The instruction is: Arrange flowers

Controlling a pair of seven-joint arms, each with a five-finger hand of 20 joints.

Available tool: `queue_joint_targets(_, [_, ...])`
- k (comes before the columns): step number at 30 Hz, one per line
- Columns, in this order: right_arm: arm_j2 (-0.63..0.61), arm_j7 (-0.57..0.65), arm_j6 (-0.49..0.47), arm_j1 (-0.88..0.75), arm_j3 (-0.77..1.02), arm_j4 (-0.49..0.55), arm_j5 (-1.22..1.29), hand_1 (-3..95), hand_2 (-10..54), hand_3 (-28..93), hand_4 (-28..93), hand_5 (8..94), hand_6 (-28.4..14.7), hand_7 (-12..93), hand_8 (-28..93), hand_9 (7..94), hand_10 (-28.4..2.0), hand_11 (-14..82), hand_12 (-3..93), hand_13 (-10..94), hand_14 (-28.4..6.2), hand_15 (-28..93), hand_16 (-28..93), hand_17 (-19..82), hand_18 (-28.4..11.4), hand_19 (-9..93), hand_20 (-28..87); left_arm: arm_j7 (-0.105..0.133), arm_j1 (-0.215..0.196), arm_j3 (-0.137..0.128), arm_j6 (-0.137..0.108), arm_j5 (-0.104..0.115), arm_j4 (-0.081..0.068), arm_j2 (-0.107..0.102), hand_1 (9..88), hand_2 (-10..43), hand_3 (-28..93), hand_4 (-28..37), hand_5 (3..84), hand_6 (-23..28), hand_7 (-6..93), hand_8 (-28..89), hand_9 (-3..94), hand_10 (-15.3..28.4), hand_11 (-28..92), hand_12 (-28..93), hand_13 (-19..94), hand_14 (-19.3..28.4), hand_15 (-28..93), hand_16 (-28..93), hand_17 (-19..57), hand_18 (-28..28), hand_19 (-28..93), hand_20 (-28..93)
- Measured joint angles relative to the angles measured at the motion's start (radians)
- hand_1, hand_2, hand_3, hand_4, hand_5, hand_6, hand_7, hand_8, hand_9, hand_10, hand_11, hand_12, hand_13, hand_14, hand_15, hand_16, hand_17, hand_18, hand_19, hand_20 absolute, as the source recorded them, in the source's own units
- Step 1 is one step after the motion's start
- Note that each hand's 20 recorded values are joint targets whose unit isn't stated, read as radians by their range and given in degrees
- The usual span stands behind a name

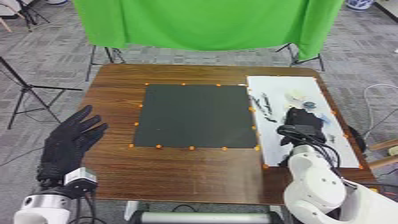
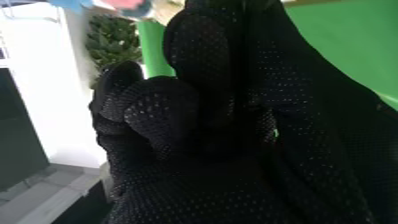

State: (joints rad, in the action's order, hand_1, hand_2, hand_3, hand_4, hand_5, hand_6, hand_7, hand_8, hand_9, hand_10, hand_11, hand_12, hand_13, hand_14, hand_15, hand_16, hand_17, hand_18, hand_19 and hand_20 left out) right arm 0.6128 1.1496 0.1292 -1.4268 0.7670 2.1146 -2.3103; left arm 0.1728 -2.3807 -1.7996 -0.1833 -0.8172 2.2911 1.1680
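Cream and muted blue mark the flowers [image 1: 309,105] in the head view, right of centre in the frame, over the upper half of the white board [image 1: 280,85]. Close below them is the black-gloved right hand [image 1: 302,120], its arm rising from the lower right corner; whether it grips a stem or merely touches the bunch, I cannot tell. In the right wrist view, pink, blue and cream petals show at the top edge, near that same glove, with green leaves [image 2: 115,42] farther down and the green cloth behind.

Dark, narrow marks lie along the left part of the white board. To its left, a dark square mat [image 1: 195,117] occupies the middle of the brown wooden tabletop [image 1: 187,172], and small orange dots follow the borders of both.

At the left of the frame, the left hand [image 1: 67,145] is relaxed and open, fingers loosely spread and pointing up the picture, beside the tabletop's left edge. Bright green cloth [image 1: 209,25] hangs across the top of the frame, beyond the tabletop, and a black tripod [image 1: 28,87] stands on the grey floor at the left.
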Motion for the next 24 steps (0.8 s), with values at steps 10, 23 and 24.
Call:
queue_joint_targets(10, [0.069,-0.149,-0.08,0.131,-0.037,0.0,0.013,46.7,-9.5,88,-26,86.3,-3.3,28,22,87.7,-12.6,49.2,24.6,83,-7.8,77,16,41,-25.1,93,29,-0.001,-0.104,-0.093,-0.017,0.005,0.04,-0.006,22.5,4.1,82,-21.2,36.5,9.6,13.0,-9,33.4,18.9,22,9,25,26.3,44,-8,-8.7,25.4,59,-9])
queue_joint_targets(23, [0.349,-0.354,-0.218,0.324,-0.162,-0.104,-0.055,46.3,-9.5,88,-25,86.5,-3.1,27,23,88.0,-12.6,48.8,24.9,83,-7.9,77,17,40,-25.2,93,28,-0.064,-0.154,-0.143,-0.024,0.003,0.056,0.021,22.5,3.8,82,-21.3,36.5,9.6,13.1,-9,33.4,18.9,22,9,25,26.2,44,-8,-8.7,25.4,59,-8])
queue_joint_targets(24, [0.379,-0.381,-0.237,0.327,-0.157,-0.119,-0.07,46.2,-9.5,88,-25,86.5,-3.1,27,23,88.0,-12.6,48.8,24.9,83,-7.9,77,17,40,-25.2,93,28,-0.064,-0.151,-0.144,-0.024,0.003,0.056,0.022,22.6,3.9,82,-21.4,36.5,9.6,13.0,-9,33.4,18.9,22,9,25,26.2,44,-8,-8.7,25.4,59,-8])
